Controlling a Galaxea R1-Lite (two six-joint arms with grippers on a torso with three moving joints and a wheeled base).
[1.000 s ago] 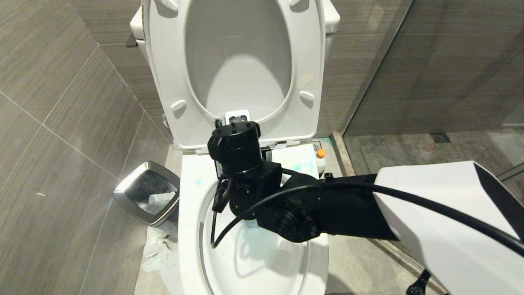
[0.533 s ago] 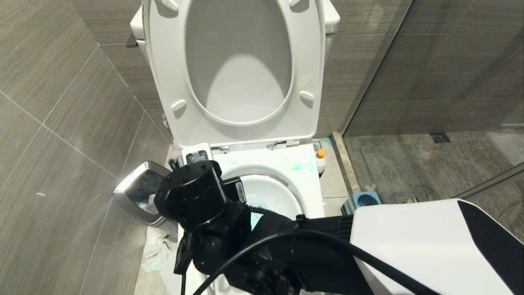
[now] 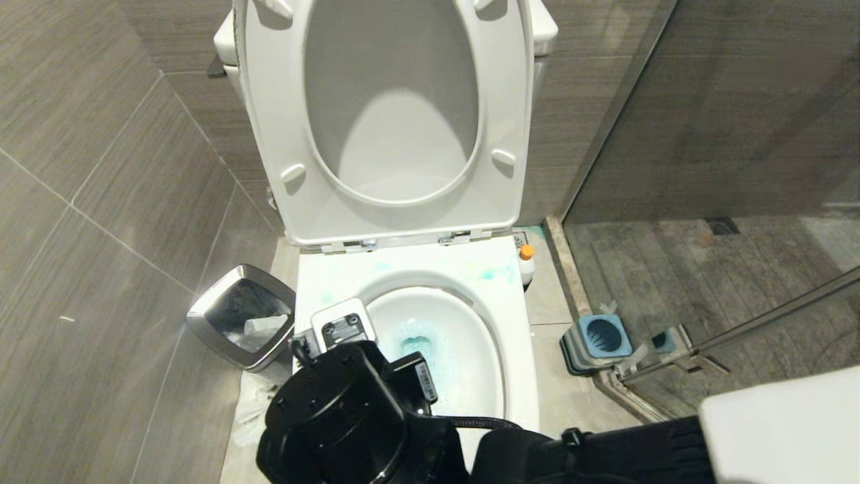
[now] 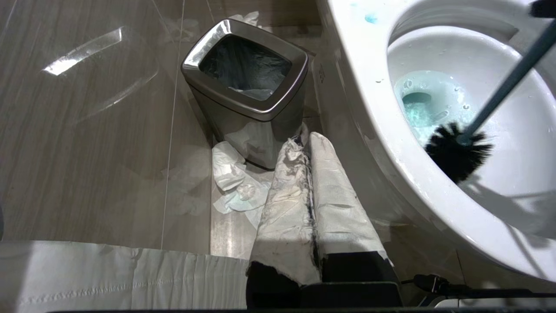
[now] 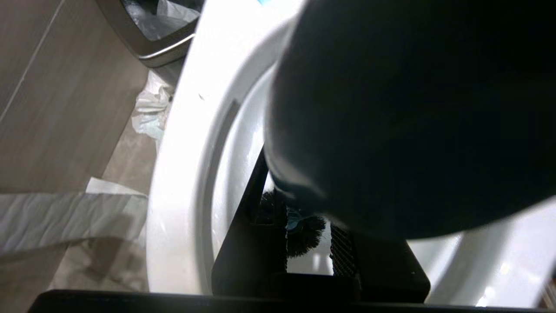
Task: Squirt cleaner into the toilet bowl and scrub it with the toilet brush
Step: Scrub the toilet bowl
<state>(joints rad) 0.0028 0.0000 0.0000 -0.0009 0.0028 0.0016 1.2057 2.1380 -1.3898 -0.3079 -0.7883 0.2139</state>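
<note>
Toilet brush (image 4: 460,150): one; toilet bowl (image 3: 517,376): one; cleaner (image 3: 527,263): one; bin (image 3: 243,326): one.

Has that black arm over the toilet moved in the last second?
Yes. The right arm has swung from the raised seat's hinge across the toilet bowl toward the steel bin and back toward the bowl's near end.

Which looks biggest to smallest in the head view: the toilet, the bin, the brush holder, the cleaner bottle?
1. Toilet
2. Bin
3. Brush holder
4. Cleaner bottle

The bottle stands farthest back, which shrinks it a little, but it still looks clearly smallest.
</note>
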